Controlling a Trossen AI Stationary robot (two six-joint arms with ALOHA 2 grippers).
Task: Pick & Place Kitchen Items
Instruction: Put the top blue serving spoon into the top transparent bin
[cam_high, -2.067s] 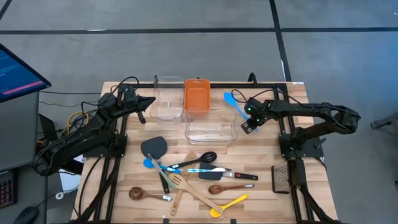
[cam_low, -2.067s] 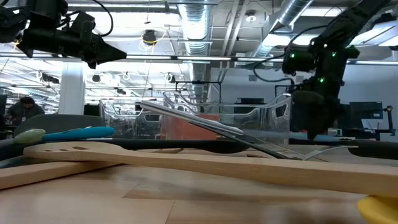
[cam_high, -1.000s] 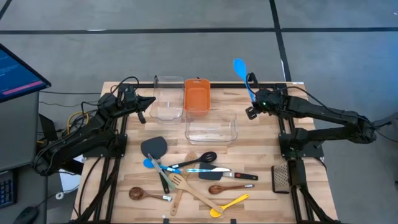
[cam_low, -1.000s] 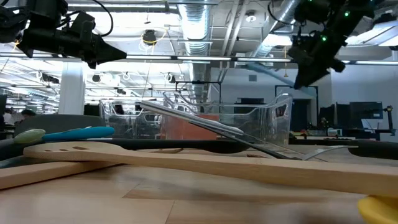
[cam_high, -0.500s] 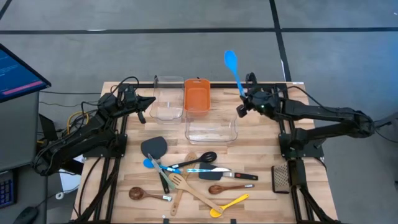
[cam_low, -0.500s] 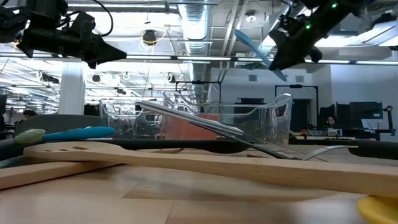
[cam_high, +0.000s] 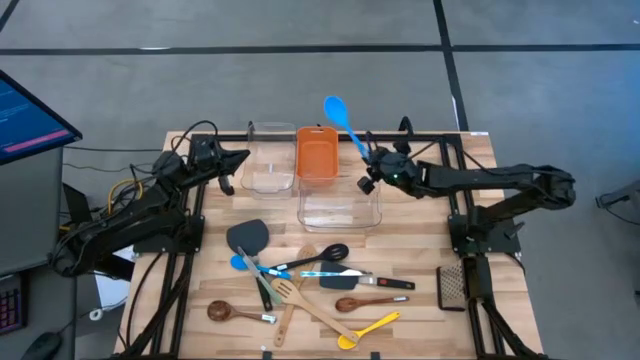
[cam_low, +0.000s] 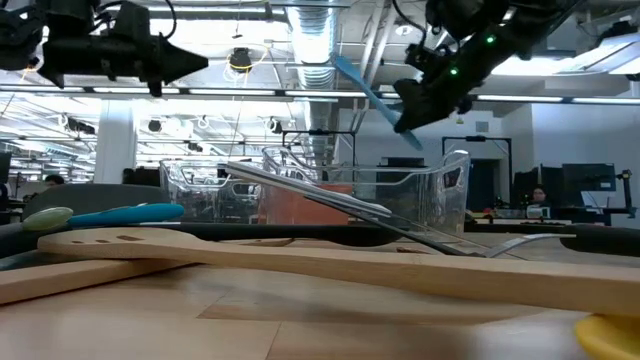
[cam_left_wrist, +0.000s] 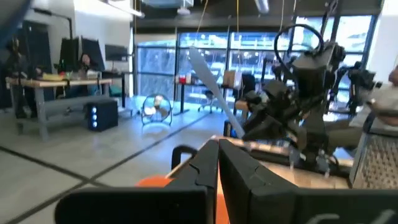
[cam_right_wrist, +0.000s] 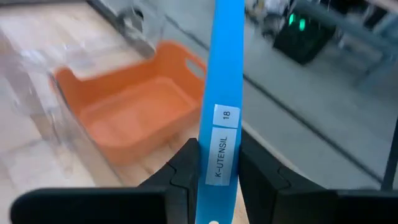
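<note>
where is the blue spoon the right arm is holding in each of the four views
High view: blue spoon sticks up from the right end effector, beside the orange bin.
Low view: spoon slants in the air, upper middle.
Left wrist view: pale slanted strip, centre.
Right wrist view: handle runs up the middle.
Shared landmark: the orange bin.

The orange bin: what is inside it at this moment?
The orange bin looks empty: its bare floor shows in the high view and in the right wrist view. There the blue spoon's handle, held by the right fingers, covers a narrow strip of it.
</note>
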